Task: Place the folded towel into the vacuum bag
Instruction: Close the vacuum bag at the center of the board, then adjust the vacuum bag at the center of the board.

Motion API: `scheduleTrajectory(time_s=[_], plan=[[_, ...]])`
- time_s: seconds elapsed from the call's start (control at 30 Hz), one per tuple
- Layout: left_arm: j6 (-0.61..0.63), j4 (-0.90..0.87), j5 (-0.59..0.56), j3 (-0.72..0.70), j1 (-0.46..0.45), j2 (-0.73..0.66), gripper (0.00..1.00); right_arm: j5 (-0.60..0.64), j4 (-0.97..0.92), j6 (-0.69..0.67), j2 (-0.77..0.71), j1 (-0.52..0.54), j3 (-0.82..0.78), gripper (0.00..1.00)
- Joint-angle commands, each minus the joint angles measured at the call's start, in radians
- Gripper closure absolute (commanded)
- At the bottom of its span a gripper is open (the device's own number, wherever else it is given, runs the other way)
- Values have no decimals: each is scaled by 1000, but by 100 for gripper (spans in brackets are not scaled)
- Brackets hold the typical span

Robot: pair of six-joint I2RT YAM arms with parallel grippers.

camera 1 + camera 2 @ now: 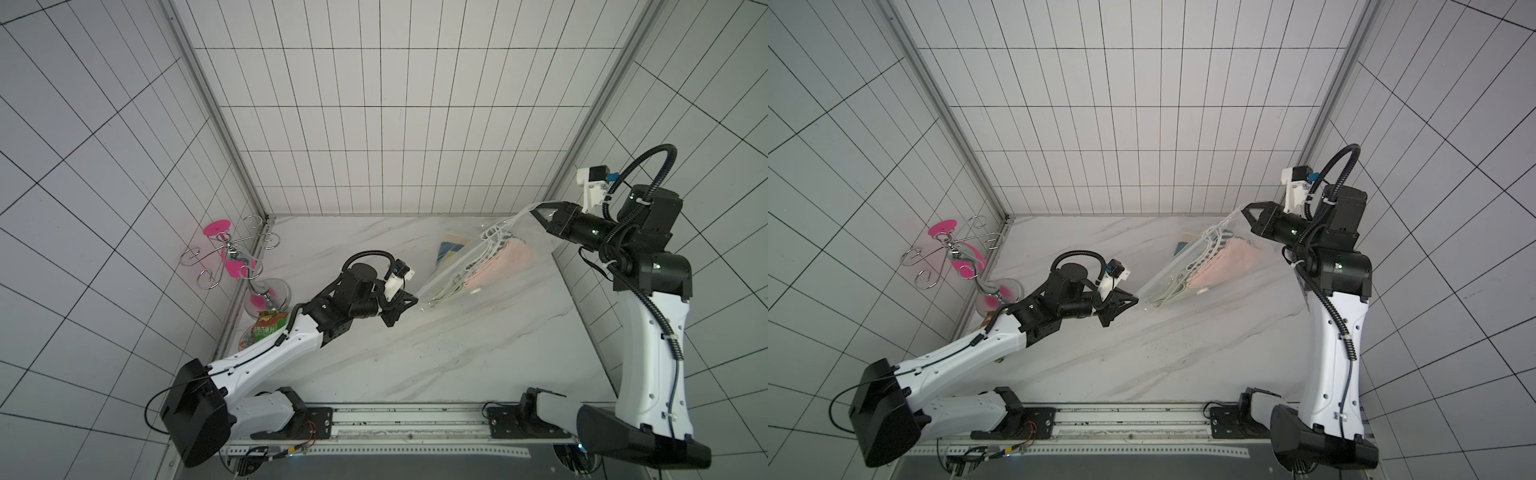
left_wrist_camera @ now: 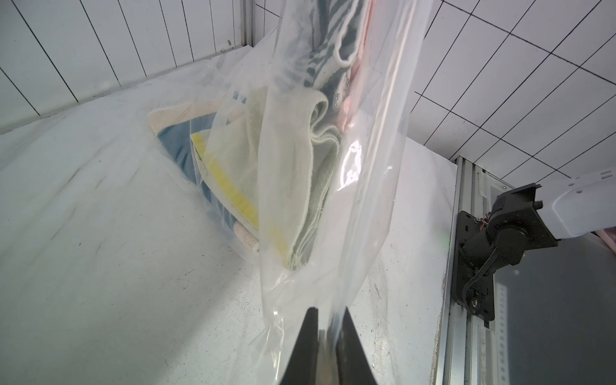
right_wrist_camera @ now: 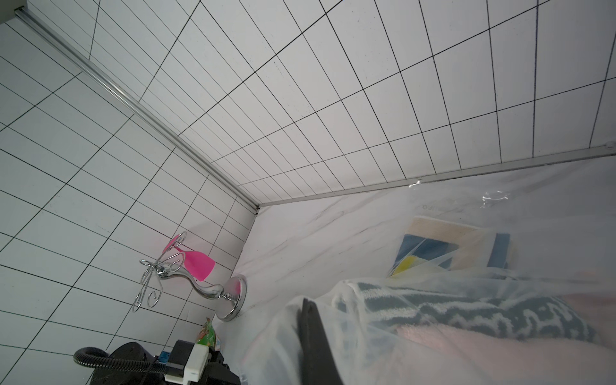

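**Working cell from above; 12 o'clock is the far tiled wall, 6 o'clock your arm bases.**

The large, crinkly, transparent plastic vacuum bag hangs stretched on a slant above the white marble-patterned tabletop. It lies at about 2 o'clock and shows in both top views.

Your left gripper holds the bag's low end near the table's centre. In the left wrist view its black fingers are pressed together, with the clear film pinched between them. Your right gripper, high at 2 o'clock, has its jaws closed on the bag's upper corner. In the right wrist view one dark finger shows behind the film.

Inside the bag you find three folded towels:
- a pale pink terry towel, nearest the right gripper;
- a teal-and-white striped towel, lying against the pink one;
- a pale green towel, nearest the left gripper.

A fourth folded towel, blue with cream bands, lies flat on the table at the bag's 11 o'clock side. It too is within the film.

At 9 o'clock, against the left wall, a chrome wire glass rack carries a bright pink plastic goblet, hung bowl-down. Just at 6 o'clock of the rack's base lies a green printed snack packet, partly under your left arm.
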Motion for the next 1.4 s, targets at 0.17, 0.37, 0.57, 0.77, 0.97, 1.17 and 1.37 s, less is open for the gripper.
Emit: scheduleTrajectory(time_s=[0.17,0.37,0.57,0.77,0.97,1.17,1.37], plan=[[-4,-411,-83,-73,27,63,87,189,353,10,-16,-84,153,100],[10,-414,-74,-68,31,76,80,185,347,4,-8,-87,161,100],[9,-444,-44,5,52,21,78,103,443,83,-52,-53,-18,100],[-83,-364,2,119,237,-223,65,233,250,-33,-185,138,-274,91],[-136,-356,-24,238,248,-163,64,480,-58,-72,-406,214,-386,43],[-249,-275,46,345,197,61,63,464,-507,-20,-102,186,-1,40],[-270,-150,35,427,67,231,61,552,-496,5,-51,86,149,33]])
